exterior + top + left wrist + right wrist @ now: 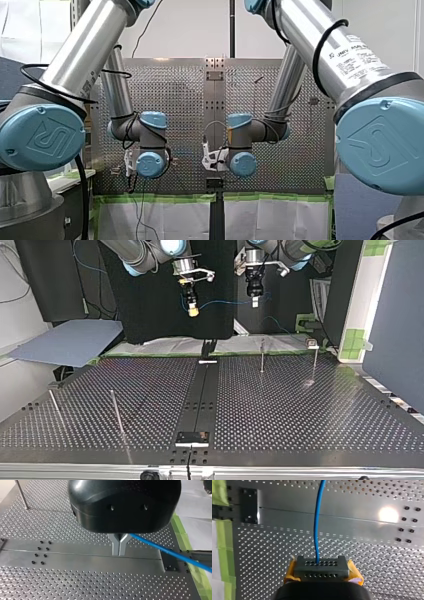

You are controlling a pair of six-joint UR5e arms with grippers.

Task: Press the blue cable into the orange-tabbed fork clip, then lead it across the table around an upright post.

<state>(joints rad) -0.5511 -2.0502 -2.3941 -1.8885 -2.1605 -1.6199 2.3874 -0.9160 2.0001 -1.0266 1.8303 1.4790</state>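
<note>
The blue cable (225,303) hangs in a shallow sag between my two grippers, high above the perforated table's far edge in the top view. My left gripper (119,552) has its metal fingers shut on the cable (170,552), which runs off to one side. My right gripper (321,568), with yellow pads, is shut on a dark perforated block out of which the cable (317,525) leads away over the table. In the top view my right gripper (193,310) is at the left and my left gripper (255,301) at the right. I cannot make out an orange-tabbed clip.
Thin upright posts stand on the table: two at the top view's far right (262,356) (315,362) and two at its near left (117,412) (55,407). A small fixture (311,343) sits at the far right edge. A dark rail (202,390) runs down the middle.
</note>
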